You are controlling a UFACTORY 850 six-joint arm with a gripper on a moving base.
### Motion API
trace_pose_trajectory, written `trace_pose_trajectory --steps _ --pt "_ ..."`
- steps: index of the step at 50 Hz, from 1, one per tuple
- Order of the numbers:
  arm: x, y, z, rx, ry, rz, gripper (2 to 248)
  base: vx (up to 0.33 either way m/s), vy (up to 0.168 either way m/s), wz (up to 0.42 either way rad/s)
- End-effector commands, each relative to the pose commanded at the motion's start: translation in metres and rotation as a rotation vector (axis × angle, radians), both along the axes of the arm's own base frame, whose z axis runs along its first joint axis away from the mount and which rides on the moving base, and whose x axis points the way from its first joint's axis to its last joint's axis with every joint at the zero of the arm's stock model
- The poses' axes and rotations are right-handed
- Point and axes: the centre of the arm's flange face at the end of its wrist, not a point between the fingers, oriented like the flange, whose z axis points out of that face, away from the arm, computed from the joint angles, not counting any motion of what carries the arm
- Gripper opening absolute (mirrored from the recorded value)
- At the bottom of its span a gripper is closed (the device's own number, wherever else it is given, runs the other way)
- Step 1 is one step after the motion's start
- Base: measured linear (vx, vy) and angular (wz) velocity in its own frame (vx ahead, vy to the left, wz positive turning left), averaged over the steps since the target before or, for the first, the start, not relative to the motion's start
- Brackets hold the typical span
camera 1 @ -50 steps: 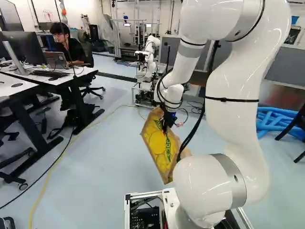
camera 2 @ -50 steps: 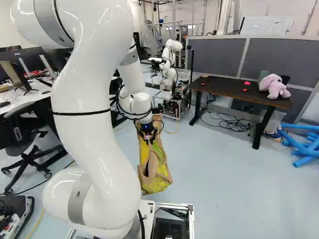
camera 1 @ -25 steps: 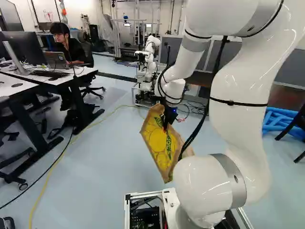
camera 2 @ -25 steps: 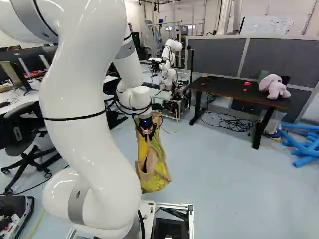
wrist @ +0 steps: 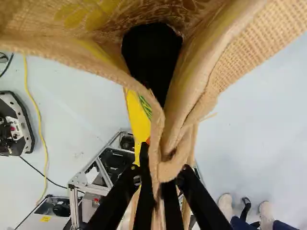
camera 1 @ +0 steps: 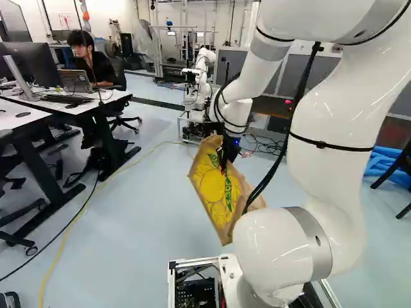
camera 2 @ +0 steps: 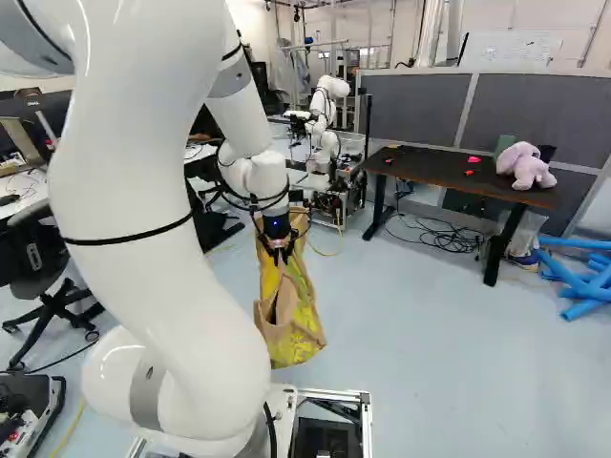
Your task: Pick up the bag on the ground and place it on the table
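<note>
Base hasn't moved: floor (camera 1: 141,224) and furniture sit where they did in both base views. Our arm (camera 1: 327,128) has shifted against its foot joint, upper links swinging outward, more over the last half second too. Hand (wrist: 159,178) is up a touch, and the bag (camera 1: 215,186) rises with it, same grip.

Hand state: closed on the bag's rim, cloth pinched between both fingers. Bag hangs below it, mouth partly open, tilted in the left base view, ahead of the base. Looks clear of the floor to us.

So pick looks done, we're in the lift. Place isn't started: the dark tabletop (camera 2: 430,170) is well apart, beyond the bag and to its right in the right base view. It carries a pink plush toy (camera 2: 525,164) and small red pieces (camera 2: 474,159).

Next we likely need more height, then a drive or reach over. Risks: low bag bottom catching the table edge, limp cloth swinging or slipping, toy getting knocked. We'd aim for the end away from the toy.
</note>
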Motion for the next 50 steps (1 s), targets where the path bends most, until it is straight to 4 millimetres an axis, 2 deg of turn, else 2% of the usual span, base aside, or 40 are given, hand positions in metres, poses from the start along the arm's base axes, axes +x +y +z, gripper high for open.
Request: trace_pose_trajectory --steps 50 --pt "-0.004 -0.007 0.076 0.021 -0.008 -0.007 22 0.0 0.0 0.0"
